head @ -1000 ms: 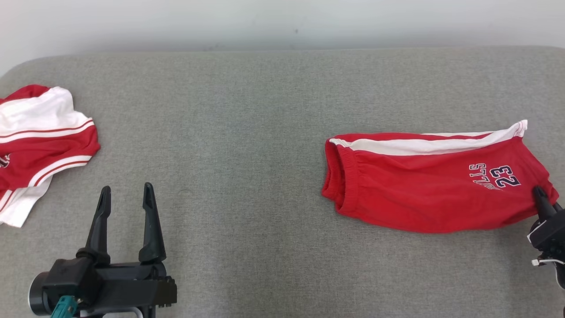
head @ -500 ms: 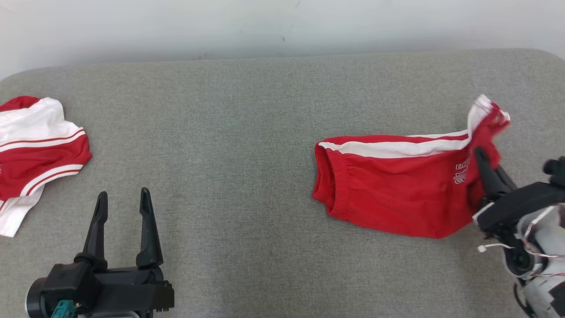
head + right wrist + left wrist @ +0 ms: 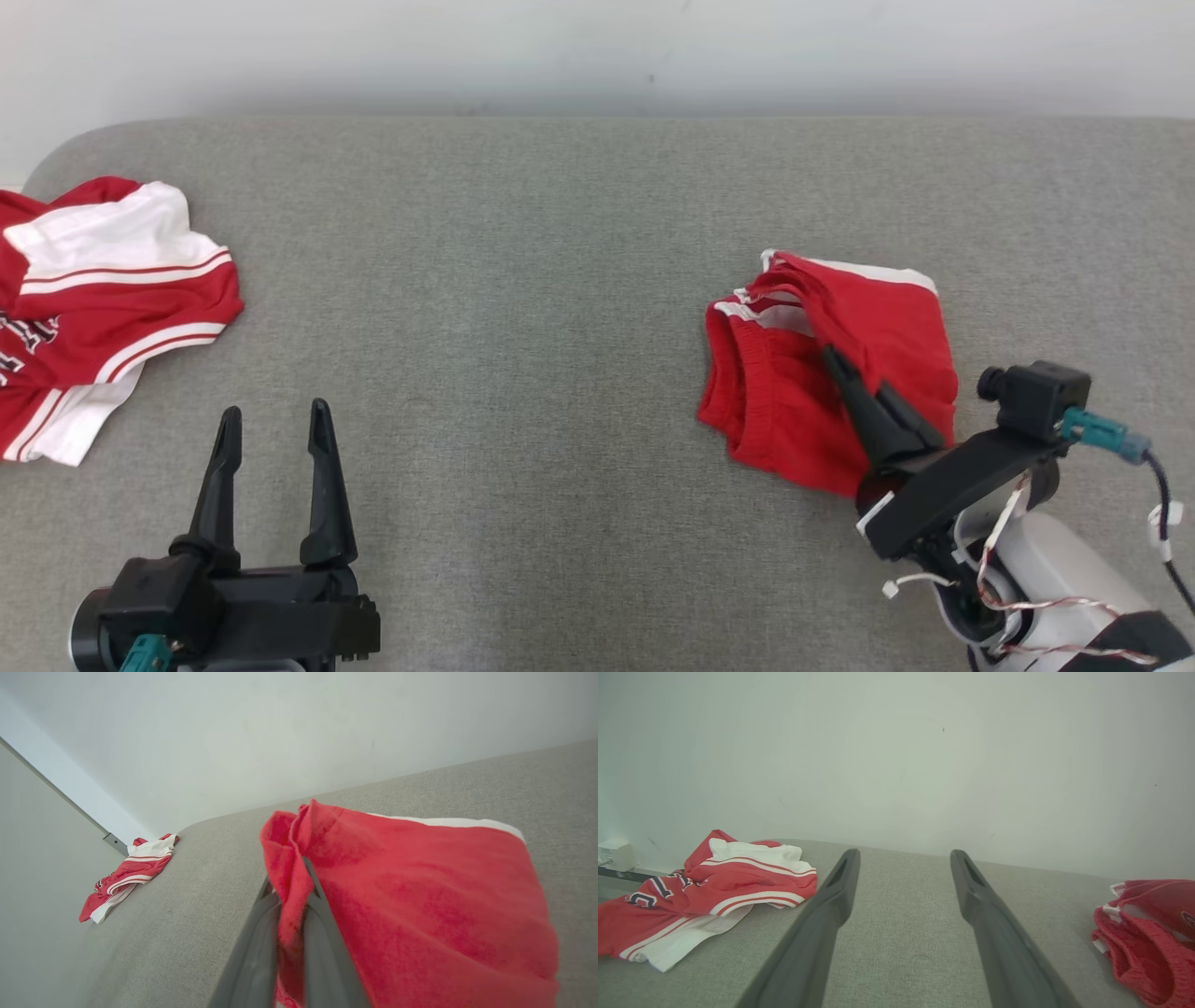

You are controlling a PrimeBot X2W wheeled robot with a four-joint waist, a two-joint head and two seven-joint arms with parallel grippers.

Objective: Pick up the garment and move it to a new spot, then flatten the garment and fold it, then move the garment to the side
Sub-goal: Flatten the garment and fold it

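Shorts [image 3: 887, 322] now in a half-fold

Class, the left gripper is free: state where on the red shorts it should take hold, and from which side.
Probably best: grip the gathered elastic waistband of the red shorts, approaching low from the robot's left with the left gripper. That thick edge faces it, while the right gripper pinches the folded-over leg end.

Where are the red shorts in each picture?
Head view: red shorts right of centre, pinched by the right pincer.
Left wrist view: lower right edge.
Right wrist view: centre and right, close up.
Shared landmark: the striped jersey, left in every view.
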